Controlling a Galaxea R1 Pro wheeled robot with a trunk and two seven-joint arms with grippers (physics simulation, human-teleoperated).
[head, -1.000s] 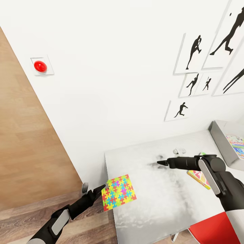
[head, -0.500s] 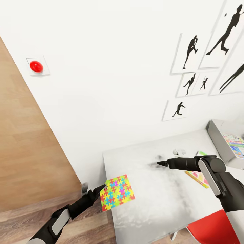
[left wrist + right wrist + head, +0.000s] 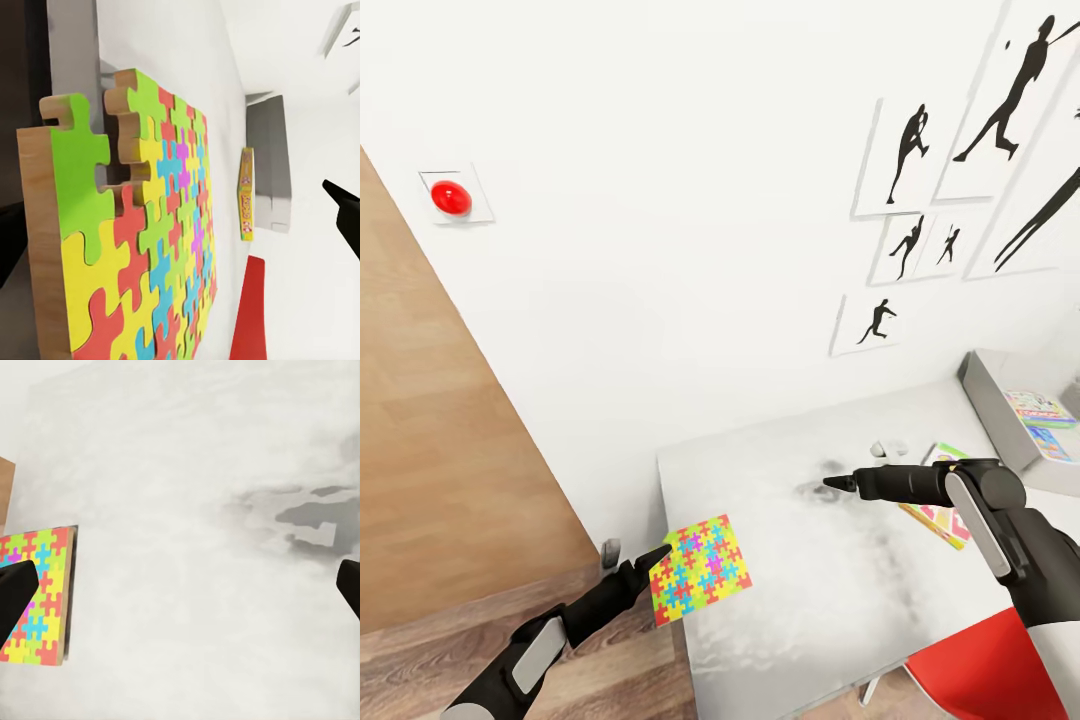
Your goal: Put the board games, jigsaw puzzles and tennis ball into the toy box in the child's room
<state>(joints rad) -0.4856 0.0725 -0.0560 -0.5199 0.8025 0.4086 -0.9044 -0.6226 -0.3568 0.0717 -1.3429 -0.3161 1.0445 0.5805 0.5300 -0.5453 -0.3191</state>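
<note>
Left gripper (image 3: 657, 562) open by jigsaw puzzle (image 3: 700, 569) at the table (image 3: 810, 580) corner, right gripper (image 3: 830, 484) spread apart above the table, toy box (image 3: 1000, 420) at its far end.

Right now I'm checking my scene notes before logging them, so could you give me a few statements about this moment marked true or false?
1. The left hand is open at a jigsaw puzzle's edge. True.
2. That puzzle lies inside the toy box. False: it is at the near corner of the table, far from the box.
3. The right hand carries a board game. False: it is open and holds nothing.
4. A board game lies on the table by the right arm. True.
5. A red chair is at the table. True.
</note>
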